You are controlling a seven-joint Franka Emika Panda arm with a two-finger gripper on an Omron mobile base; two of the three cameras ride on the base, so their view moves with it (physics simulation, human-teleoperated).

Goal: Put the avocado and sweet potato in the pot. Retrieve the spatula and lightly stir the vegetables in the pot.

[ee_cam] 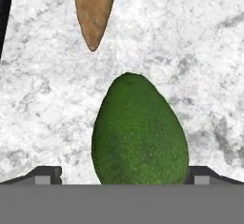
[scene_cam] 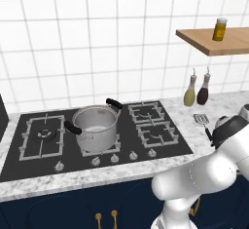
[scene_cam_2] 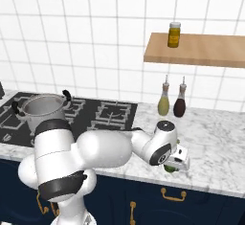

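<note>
Marble tabletop [scene_cam_2: 215, 142]: white with grey veining, runs along the tiled wall; a black gas hob [scene_cam: 97, 135] is set into it.

Robot arm [scene_cam_2: 103, 150]: white, reaches low over the tabletop to the right of the hob, hand pointing down at the surface.

Wooden shelf [scene_cam_2: 201, 49]: fixed to the wall above the right part of the tabletop; carries one small yellow jar [scene_cam_2: 174, 34].

Pot [scene_cam: 96, 127]: shiny steel, upright on the hob, near its middle, black loop handles at either side. Interior looks empty in the left base view.

Two bottles against the wall right of the hob: one yellow-green [scene_cam_2: 163, 104], one dark red-brown [scene_cam_2: 180, 105], standing just beside each other.

Spatula [scene_cam: 202, 122]: lies flat on the tabletop right of the hob, slotted silver head toward the wall, black handle running toward the arm.

Pincer [scene_cam_2: 171, 167]: fingers spread wide, down at tabletop level, nothing clamped. In the hand view the two tips sit at either side of the avocado's lower end, not visibly touching it.

Avocado [ee_cam: 138, 132]: dark green, lies on the marble between the open fingers; a sliver of green shows under the hand in the right base view.

Sweet potato [ee_cam: 94, 8]: tan-brown, on the marble near the avocado, its tapered end pointing toward it, the two apart.
</note>
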